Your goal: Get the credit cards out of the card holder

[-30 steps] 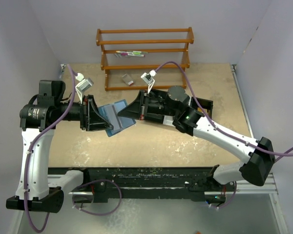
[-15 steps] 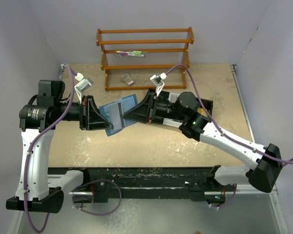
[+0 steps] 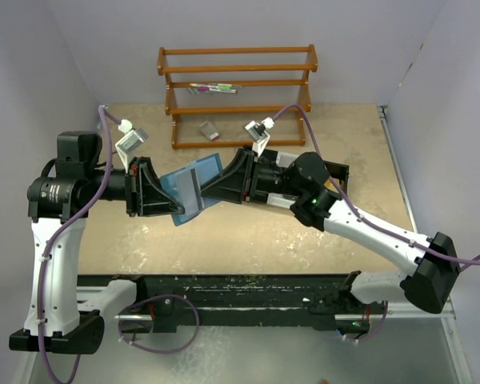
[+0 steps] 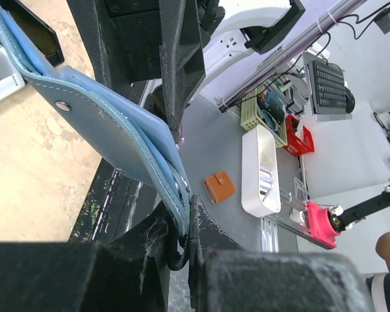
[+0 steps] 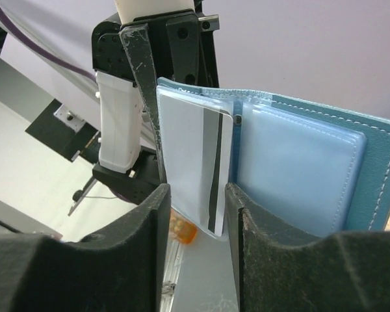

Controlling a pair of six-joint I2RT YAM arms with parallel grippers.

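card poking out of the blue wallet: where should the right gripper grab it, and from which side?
Probably the card's free end, the one nearest the right gripper, pinched flat across both faces. Come in opposite the left gripper, which clamps the wallet's far edge. That end looks clear of the pocket, and a card this thin offers little at its edges.

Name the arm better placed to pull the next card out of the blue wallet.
Right. The right fingers straddle, open, the card in the card holder; the left fingers are clamped on its edge, holding it up.
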